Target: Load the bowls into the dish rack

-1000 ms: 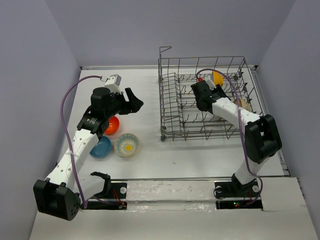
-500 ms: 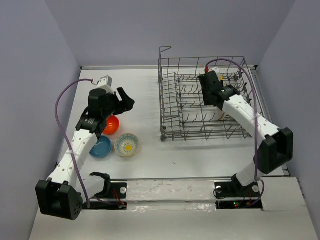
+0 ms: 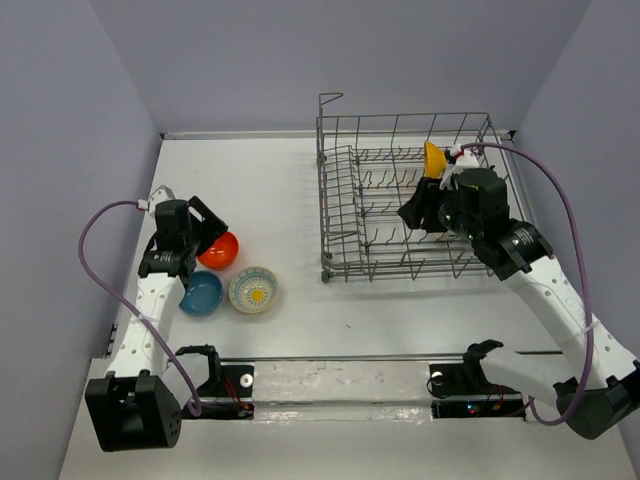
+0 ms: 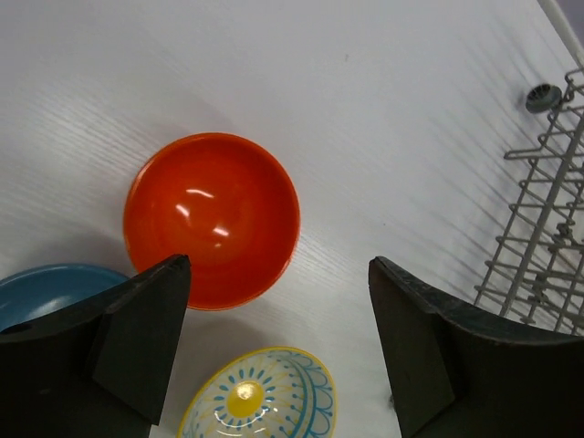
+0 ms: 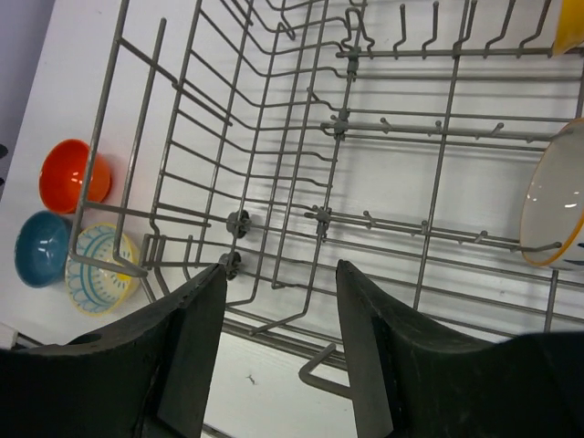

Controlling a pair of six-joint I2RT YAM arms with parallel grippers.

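The grey wire dish rack (image 3: 372,212) stands at the right. A yellow-tan bowl (image 3: 434,159) stands on edge at its back, seen in the right wrist view (image 5: 571,29) too. A pale bowl with a yellow rim (image 5: 555,208) leans in the tines; my right arm hides it from above. The orange-red bowl (image 3: 221,250), blue bowl (image 3: 202,294) and flower-pattern bowl (image 3: 254,290) sit on the table at the left. My left gripper (image 3: 211,228) is open and empty just above the orange-red bowl (image 4: 212,219). My right gripper (image 3: 418,212) is open and empty over the rack (image 5: 365,219).
The rack's tall wire sides (image 3: 400,128) rise below my right gripper. The table's left edge (image 3: 135,260) and the wall lie close behind my left arm. The rack's far-left corner (image 4: 538,228) shows in the left wrist view.
My left arm has swung back left and down over the orange-red bowl. My right arm has drawn back from the rack's far side and up, uncovering the yellow-tan bowl.
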